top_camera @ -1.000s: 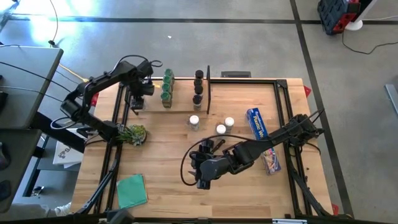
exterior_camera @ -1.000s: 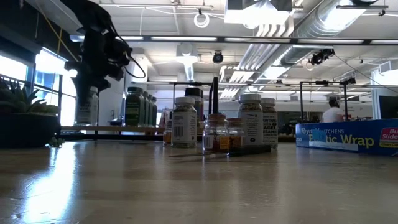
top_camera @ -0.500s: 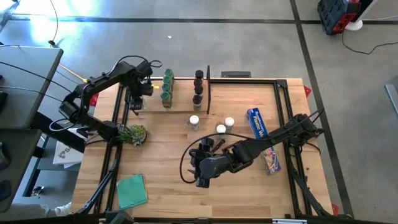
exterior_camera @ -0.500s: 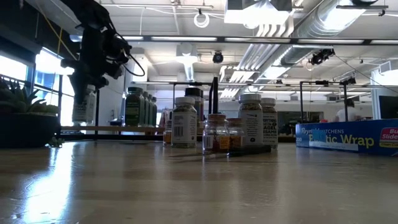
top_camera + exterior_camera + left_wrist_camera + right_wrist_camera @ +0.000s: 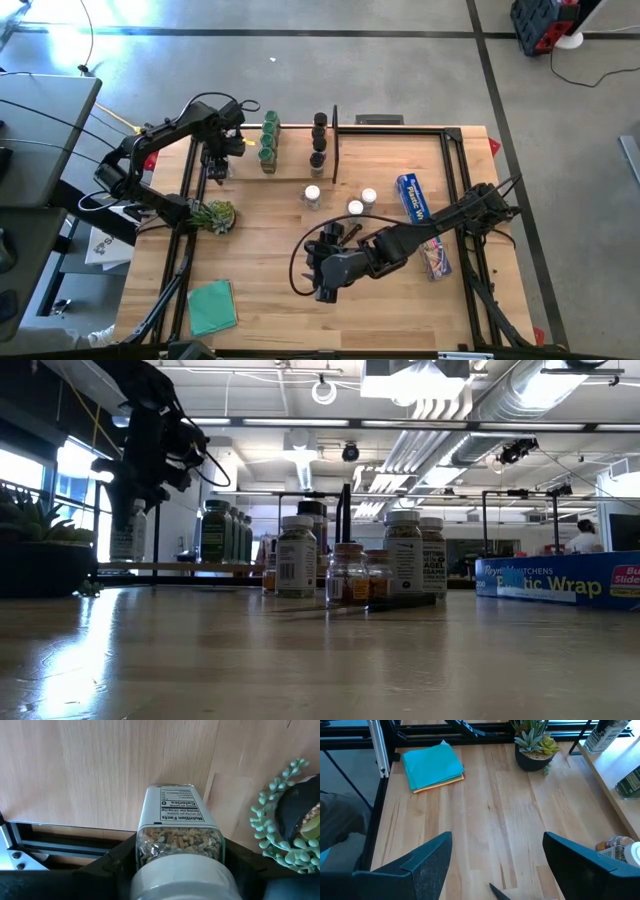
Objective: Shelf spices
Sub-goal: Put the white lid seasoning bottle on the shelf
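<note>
A white-capped spice jar [image 5: 179, 837] is held between the left gripper [image 5: 217, 160]'s fingers, at the left end of the shelf [image 5: 290, 170]. The right gripper [image 5: 492, 865] is wide open and empty above the surface [image 5: 270, 260].

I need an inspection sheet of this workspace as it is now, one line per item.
Surface: wooden table, mostly bare at the front.
Job's things: green-capped jars and black-capped jars stand on the shelf; three white-capped jars wait on the table beside it.
Clutter: blue wrap box, potted plant, teal cloth.
Grippers: left gripper at the shelf's left end, around a white-capped jar; right gripper open, empty, over the table's middle.
Cables: black cable loops by the right arm.
Surroundings: a person far behind the table.
</note>
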`<state>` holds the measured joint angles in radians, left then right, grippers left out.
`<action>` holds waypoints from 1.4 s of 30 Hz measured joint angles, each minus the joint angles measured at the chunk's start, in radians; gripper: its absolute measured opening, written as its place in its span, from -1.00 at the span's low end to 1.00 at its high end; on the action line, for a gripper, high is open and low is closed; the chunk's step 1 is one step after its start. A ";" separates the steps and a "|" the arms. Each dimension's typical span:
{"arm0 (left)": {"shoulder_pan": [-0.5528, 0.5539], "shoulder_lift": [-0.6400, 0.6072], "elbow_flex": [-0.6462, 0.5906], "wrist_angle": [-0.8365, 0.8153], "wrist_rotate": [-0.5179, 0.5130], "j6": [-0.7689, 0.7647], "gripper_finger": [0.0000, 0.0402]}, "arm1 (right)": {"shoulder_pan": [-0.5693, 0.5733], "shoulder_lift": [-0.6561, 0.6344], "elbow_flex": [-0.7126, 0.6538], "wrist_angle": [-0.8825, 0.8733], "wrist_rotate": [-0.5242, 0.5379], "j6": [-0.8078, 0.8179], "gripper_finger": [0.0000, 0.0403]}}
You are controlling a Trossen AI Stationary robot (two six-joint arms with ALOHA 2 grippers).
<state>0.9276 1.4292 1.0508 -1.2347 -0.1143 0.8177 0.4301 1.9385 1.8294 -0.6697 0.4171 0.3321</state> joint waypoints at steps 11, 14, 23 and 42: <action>-0.001 0.002 -0.001 -0.003 -0.027 -0.009 0.03 | 0.000 0.000 0.000 0.000 0.000 -0.001 0.52; -0.011 0.002 -0.002 -0.001 -0.037 -0.004 0.03 | 0.000 0.000 0.000 0.000 0.000 -0.009 0.52; -0.052 0.004 -0.004 0.022 -0.103 -0.007 0.07 | 0.000 0.000 0.000 -0.001 0.002 -0.018 0.52; -0.077 0.004 -0.004 0.030 -0.074 -0.027 0.19 | -0.012 0.000 0.000 -0.001 0.004 -0.018 0.52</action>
<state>0.8510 1.4334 1.0470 -1.2049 -0.1888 0.7904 0.4183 1.9385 1.8294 -0.6708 0.4210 0.3138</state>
